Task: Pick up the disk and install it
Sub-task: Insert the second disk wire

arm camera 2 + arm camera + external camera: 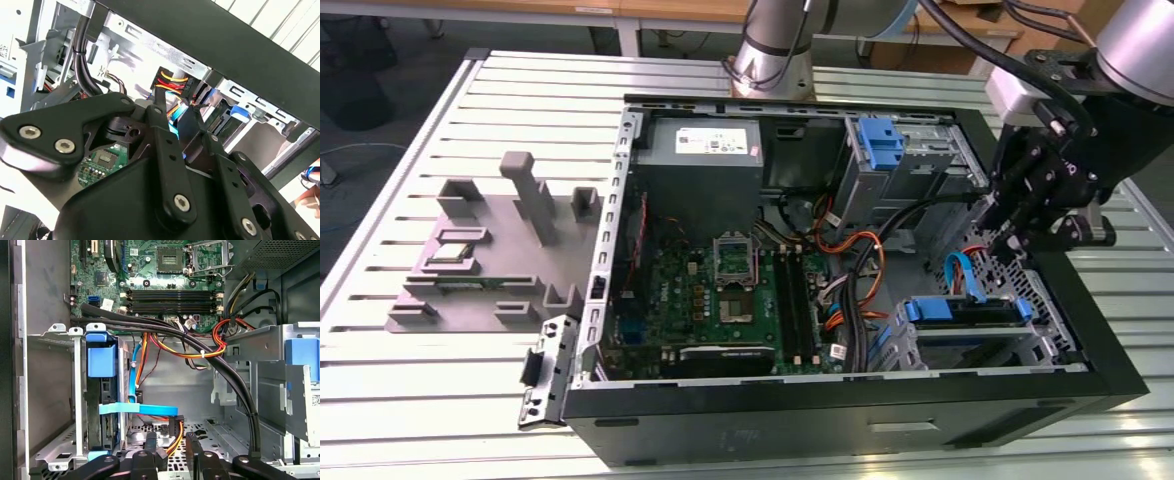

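Install step judged nearly complete: flat silver disk in blue plastic rails (961, 312) (105, 390) seated in the grey metal drive cage (994, 350), in the open black computer case (854, 420), at the exterior view's near right.

Black gripper (1011, 240) (171, 440) poised beside that cage, fingers (150, 442) spread and empty, near a black cable plug (175, 422). Plugging in, if intended, calls for careful alignment among loose orange and black cables (200, 352).
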Controlling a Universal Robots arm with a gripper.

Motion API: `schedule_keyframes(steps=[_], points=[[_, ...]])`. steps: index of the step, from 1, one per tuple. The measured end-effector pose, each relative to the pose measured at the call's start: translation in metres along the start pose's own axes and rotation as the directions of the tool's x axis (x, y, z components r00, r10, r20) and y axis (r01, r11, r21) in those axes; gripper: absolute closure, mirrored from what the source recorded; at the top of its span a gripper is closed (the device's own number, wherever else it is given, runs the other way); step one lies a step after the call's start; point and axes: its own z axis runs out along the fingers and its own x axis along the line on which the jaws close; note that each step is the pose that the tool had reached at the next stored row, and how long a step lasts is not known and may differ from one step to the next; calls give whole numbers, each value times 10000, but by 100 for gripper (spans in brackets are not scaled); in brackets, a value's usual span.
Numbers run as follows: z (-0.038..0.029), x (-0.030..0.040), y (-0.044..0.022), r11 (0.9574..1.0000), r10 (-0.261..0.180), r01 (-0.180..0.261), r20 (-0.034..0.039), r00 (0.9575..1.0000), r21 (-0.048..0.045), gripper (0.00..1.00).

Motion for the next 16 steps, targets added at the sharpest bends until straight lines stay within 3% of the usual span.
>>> schedule_keyframes(steps=[10, 16], points=[[36, -4, -108, 10000, 1, -1, -20, 10000, -13, 63], [66, -5, -128, 10000, 3, -3, -67, 10000, -21, 63]])
